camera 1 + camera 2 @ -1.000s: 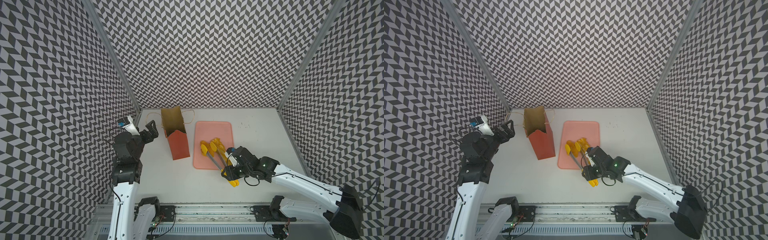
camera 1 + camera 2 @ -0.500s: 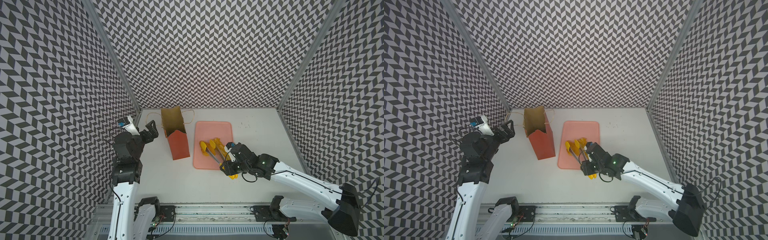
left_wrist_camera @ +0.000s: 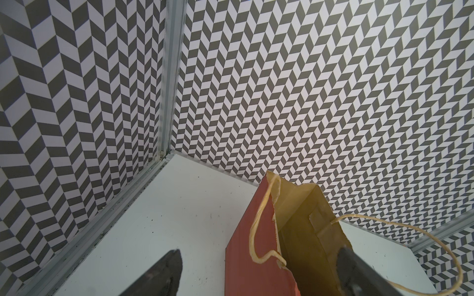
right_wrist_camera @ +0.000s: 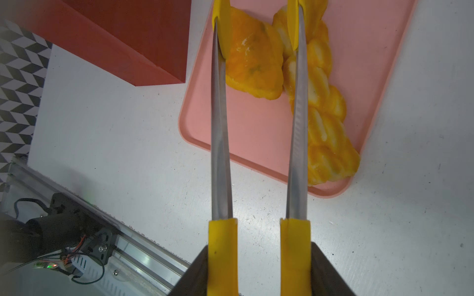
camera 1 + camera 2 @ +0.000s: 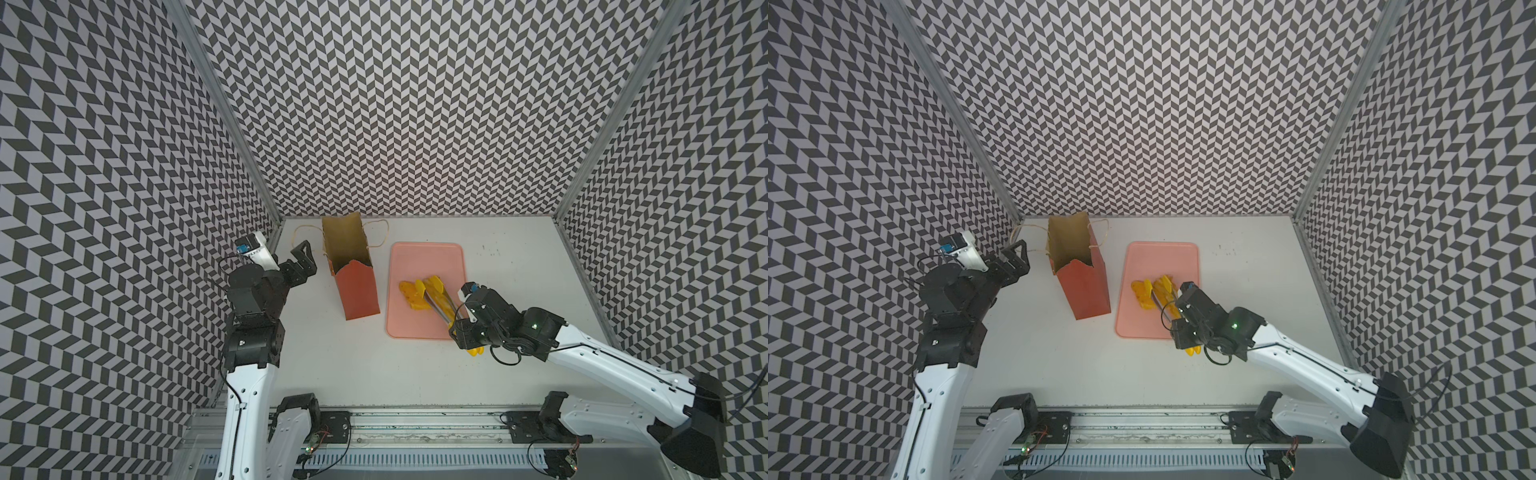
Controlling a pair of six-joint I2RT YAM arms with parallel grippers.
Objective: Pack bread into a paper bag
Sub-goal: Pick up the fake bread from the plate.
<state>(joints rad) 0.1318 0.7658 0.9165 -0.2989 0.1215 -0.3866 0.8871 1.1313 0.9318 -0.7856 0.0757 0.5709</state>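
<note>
The red-orange paper bag (image 5: 356, 291) stands upright and open-mouthed on the white surface (image 5: 519, 270), left of centre in both top views. Its brown inside wall shows, but its depth is dark and its contents cannot be made out. Just right of it lies the flat pink tray (image 5: 428, 257), which holds two pieces of bread side by side in its lower half: an orange-glazed pastry (image 4: 252, 69) and a long braided loaf (image 4: 325, 123) whose end reaches the tray's rim. The right claw (image 4: 259, 271), at the tray's lower right corner in the top views, is clamped on the yellow handles of the metal tongs (image 4: 220, 133). The tongs' arms stand apart, one yellow tip by the seam between pastry and loaf and the other over the loaf, so the pastry lies mostly left of the tips. Whether they touch it cannot be told. The left claw (image 5: 301, 259) is spread wide just left of the bag's mouth, near a twine handle (image 3: 259, 230).
</note>
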